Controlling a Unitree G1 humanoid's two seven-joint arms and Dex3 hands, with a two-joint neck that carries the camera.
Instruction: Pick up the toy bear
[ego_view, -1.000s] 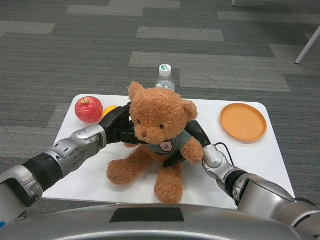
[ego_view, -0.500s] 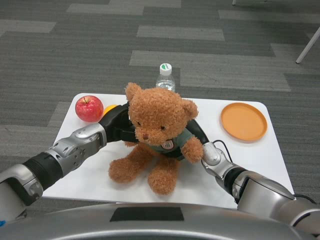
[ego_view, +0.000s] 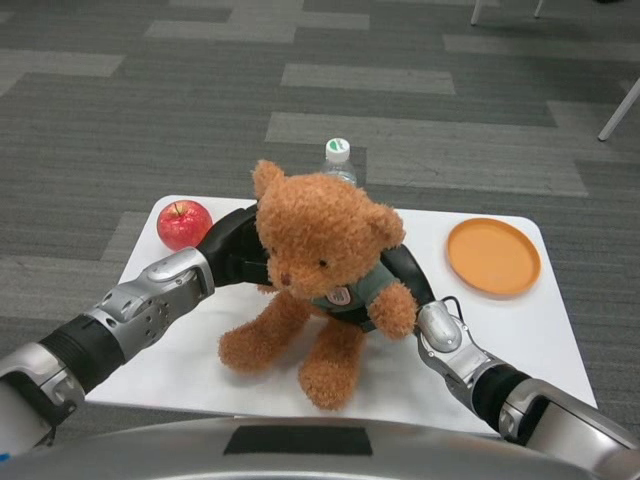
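Note:
The brown toy bear (ego_view: 325, 265) in a green shirt is upright at the middle of the white table (ego_view: 180, 350), held between both hands with its legs hanging just above the tabletop. My left hand (ego_view: 235, 250) grips its right side behind the head and shoulder. On the other side, my right hand (ego_view: 408, 272) presses against the bear behind its arm. Most of both hands is hidden by the bear's body.
A red apple (ego_view: 184, 223) lies at the table's back left corner. A clear water bottle (ego_view: 338, 162) with a white cap stands behind the bear's head. An orange plate (ego_view: 493, 256) sits at the back right.
The bear has risen a little between the hands, its legs lifting off the table. The camera has shifted slightly, and the orange fruit beside the apple is now hidden behind my left hand.

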